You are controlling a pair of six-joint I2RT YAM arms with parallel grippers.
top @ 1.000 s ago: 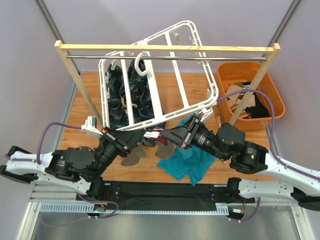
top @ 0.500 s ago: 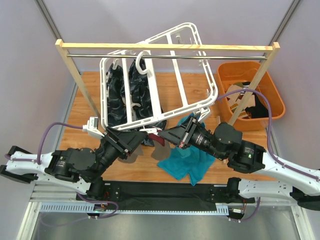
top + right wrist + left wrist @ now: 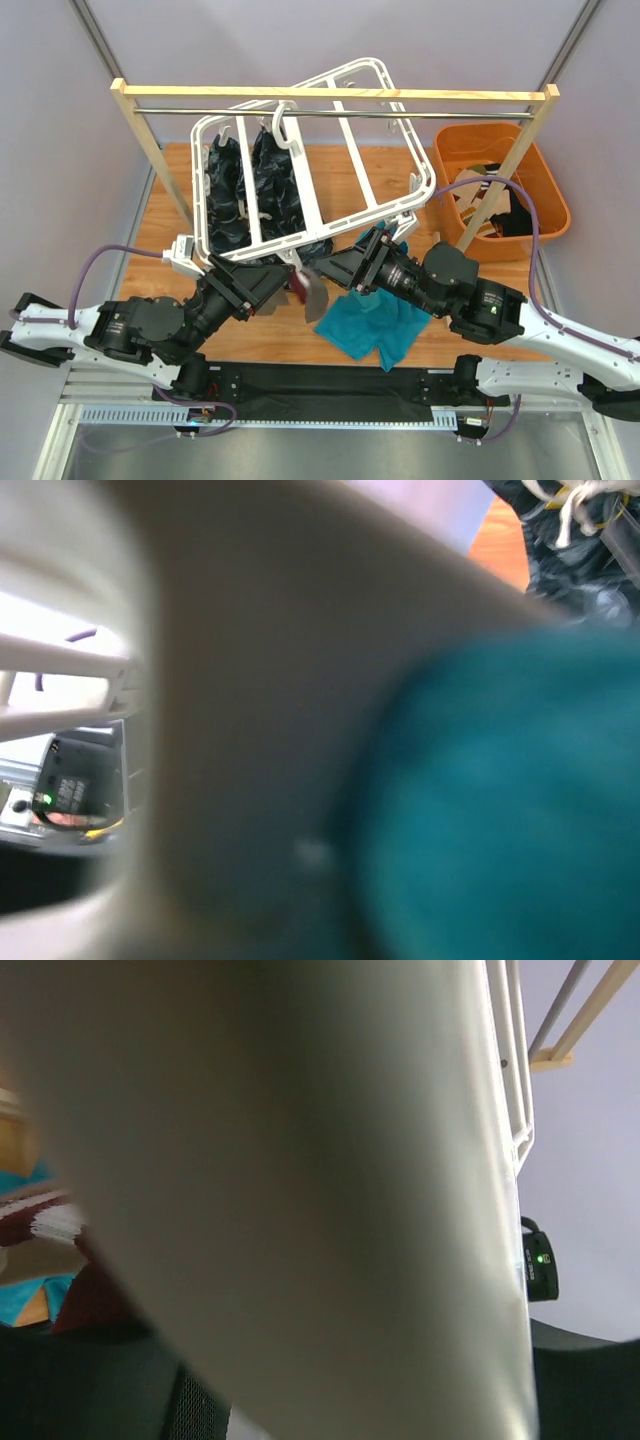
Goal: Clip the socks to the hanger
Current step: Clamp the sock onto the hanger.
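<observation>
Beige-red striped sock [image 3: 308,291] hangs just below the hanger [image 3: 305,195], between left pincer [image 3: 284,279] and right pincer [image 3: 346,267], left nearer; either's hold I cannot tell

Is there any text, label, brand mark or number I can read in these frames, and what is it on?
None can be read.
Top external view: no lettering shows on the hanger, the orange bin or the arm housings.
Wrist views: both are mostly blocked by blur. The small black module shows only a green light and no legible mark.
</observation>
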